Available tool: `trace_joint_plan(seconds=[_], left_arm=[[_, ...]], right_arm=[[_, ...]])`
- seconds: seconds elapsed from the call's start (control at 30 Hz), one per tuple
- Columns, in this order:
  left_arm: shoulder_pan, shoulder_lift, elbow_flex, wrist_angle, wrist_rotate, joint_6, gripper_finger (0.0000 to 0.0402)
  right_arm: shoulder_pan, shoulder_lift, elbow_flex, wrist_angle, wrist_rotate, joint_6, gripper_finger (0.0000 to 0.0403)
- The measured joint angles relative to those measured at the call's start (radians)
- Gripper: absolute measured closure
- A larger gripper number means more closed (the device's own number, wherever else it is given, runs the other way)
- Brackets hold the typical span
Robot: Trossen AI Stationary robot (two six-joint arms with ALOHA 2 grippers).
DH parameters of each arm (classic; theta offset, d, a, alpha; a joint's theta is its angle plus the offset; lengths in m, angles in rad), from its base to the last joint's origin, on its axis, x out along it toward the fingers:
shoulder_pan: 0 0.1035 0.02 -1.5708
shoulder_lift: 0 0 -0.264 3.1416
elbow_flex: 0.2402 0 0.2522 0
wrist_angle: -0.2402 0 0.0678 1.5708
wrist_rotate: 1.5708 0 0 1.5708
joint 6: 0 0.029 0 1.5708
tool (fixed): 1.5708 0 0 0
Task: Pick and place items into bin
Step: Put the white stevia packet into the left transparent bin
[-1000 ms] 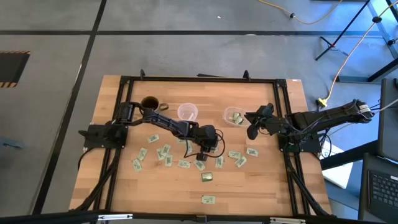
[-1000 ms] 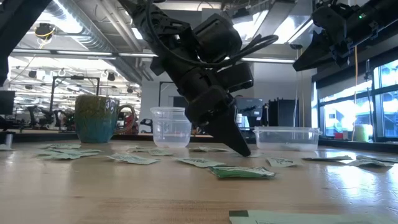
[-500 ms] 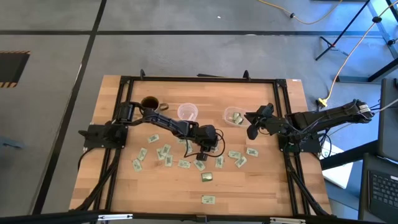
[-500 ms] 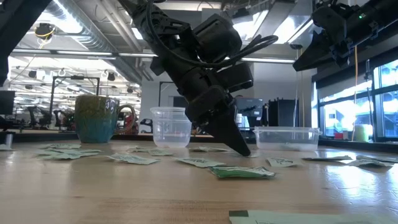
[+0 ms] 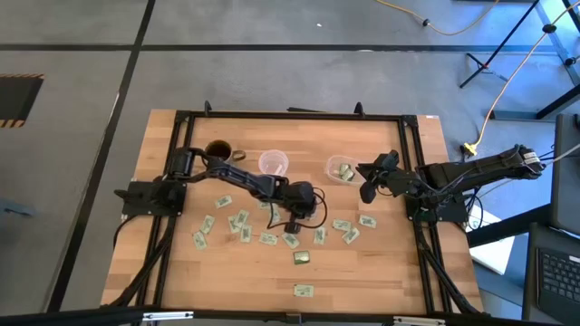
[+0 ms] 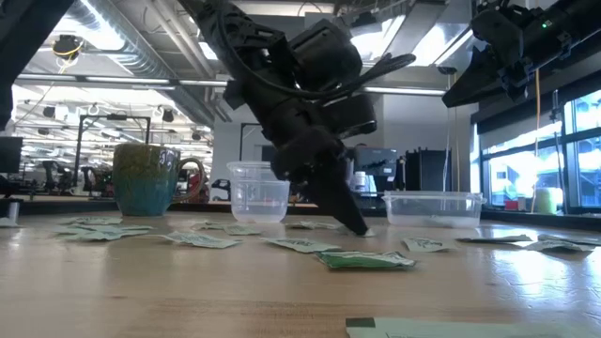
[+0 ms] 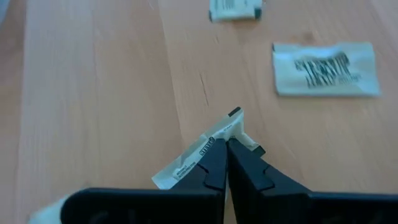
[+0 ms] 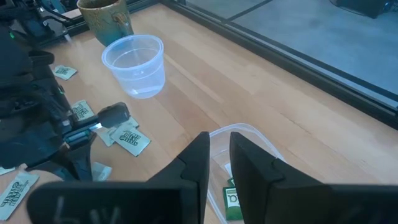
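A: Though most packets (image 5: 243,223) lie loose mid-surface (image 5: 381,281) from above, only a few sit in the clear bin (image 5: 341,169). Mostly undone.

B: Low view: left hand (image 6: 355,225) down at the wood, tip among packets. Left wrist: pinched shut on one packet (image 7: 205,149), not yet lifted.

A: Right wrist: right hand (image 8: 219,148) above the bin, slightly parted, holding nothing.

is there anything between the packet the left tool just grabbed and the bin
Nothing visible blocks it. The left tool is shut on a packet at mid-table; the bin sits beyond it toward the right arm, with only flat packets between. The clear cup stands off to the side.
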Motion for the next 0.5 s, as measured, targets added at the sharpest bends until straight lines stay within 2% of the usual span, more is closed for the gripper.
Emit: trace_joint_plan(seconds=[0.17, 0.33, 0.4, 0.5], left_arm=[[0.009, -0.124, -0.010, -0.138, -0.007, 0.022, 0.0399], [0.023, -0.281, -0.005, -0.270, -0.091, 0.027, 0.0399], [0.031, -0.335, -0.006, -0.313, -0.144, 0.034, 0.0398], [0.054, -0.403, -0.002, -0.376, -0.284, 0.043, 0.0398]], right_arm=[[0.000, 0.000, 0.000, -0.001, 0.000, 0.000, 0.0336], [0.000, 0.006, 0.000, -0.007, 0.000, 0.000, 0.0336], [0.000, 0.011, 0.000, -0.008, 0.000, 0.000, 0.0336], [0.000, 0.012, 0.000, -0.006, 0.000, 0.000, 0.0336]])
